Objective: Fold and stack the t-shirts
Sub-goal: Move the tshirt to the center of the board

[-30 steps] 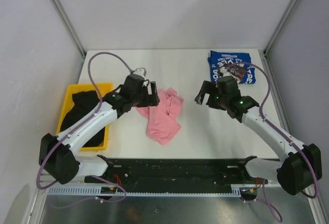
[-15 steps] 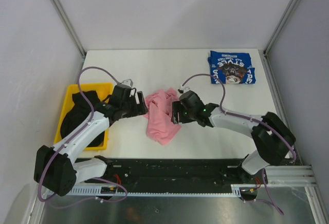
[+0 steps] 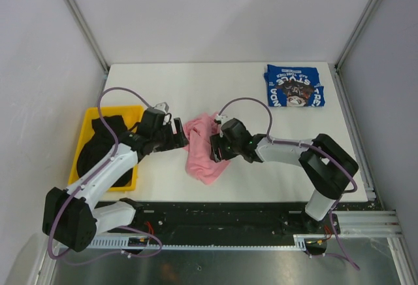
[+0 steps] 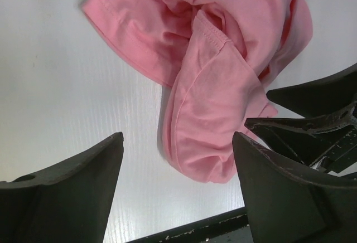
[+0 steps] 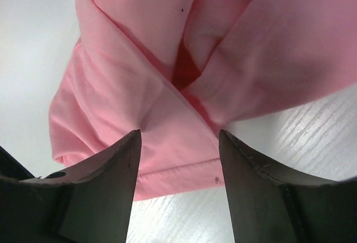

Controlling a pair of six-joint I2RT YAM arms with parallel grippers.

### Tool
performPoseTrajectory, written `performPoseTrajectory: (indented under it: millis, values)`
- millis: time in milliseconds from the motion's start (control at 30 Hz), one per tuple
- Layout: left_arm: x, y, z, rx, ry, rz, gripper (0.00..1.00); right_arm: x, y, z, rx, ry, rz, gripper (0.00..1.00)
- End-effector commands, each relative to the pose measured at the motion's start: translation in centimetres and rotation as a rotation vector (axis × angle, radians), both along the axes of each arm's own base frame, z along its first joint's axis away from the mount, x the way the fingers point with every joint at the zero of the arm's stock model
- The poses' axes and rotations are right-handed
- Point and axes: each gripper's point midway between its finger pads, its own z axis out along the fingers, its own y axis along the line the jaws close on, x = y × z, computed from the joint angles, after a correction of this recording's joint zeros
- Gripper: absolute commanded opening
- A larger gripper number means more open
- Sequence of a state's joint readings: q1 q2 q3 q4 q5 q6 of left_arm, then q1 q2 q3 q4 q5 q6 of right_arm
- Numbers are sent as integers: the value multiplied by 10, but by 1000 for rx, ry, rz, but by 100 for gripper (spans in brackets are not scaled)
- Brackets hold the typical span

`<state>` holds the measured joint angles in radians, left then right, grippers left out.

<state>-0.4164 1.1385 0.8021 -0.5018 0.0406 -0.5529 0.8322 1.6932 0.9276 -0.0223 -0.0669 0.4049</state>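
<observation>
Both claws sit open at the crumpled pink t-shirt (image 3: 199, 157), one on each side of it.

At the left edge of the counter (image 3: 222, 89), a yellow bin (image 3: 88, 116) holds a heap of black t-shirts (image 3: 104, 128), partly covered by the left arm. The left claw (image 3: 177, 134) is just beside the pink tee's left edge, its fingers (image 4: 83, 170) spread wide with nothing gripped. The tee lies bunched and unfolded near the middle of the counter. The right claw (image 3: 214, 148) is low over the tee's right side with its fingers (image 5: 106, 170) apart and pink cloth beneath the gap. Whether they touch the cloth cannot be told. The royal-blue t-shirt (image 3: 294, 87) lies folded flat in the far right corner, well apart from both claws.
</observation>
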Motion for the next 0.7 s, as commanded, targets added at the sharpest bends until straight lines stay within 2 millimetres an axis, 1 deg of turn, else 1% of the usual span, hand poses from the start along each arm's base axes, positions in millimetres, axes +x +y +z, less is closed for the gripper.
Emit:
performPoseTrajectory:
  millis: [0, 100, 167, 233, 300, 433, 467, 500, 600, 667]
  values:
    - [-1, -3, 7, -40, -18, -3, 83, 3, 10, -3, 16, -40, 68, 62]
    - [-3, -3, 7, -47, -16, -2, 82, 1, 10, -8, 8, -28, 75, 60]
    - [-4, -3, 7, -49, -16, 0, 82, 0, 10, -8, 10, -24, 72, 58]
    - [-4, -3, 6, -50, -14, 1, 82, 0, 9, -4, 11, -28, 60, 51]
    - [-5, -3, 5, -53, -8, 0, 82, 1, 7, 1, 14, -30, 42, 40]
    - [-6, -5, 1, -57, 7, -1, 82, 0, 4, 13, 32, -23, 15, 10]
    - [-6, -5, 1, -57, 9, -1, 82, 0, 2, 18, 34, -22, 6, 5]
    - [-6, -5, 0, -57, 13, -1, 82, -1, 0, 25, 39, -26, -3, 2]
    - [-7, -5, -5, -55, 27, -1, 82, 1, -10, 50, 54, -44, -46, 0]
    - [-8, -7, -10, -55, 41, -5, 82, 7, -19, 76, 74, -77, -89, 0]
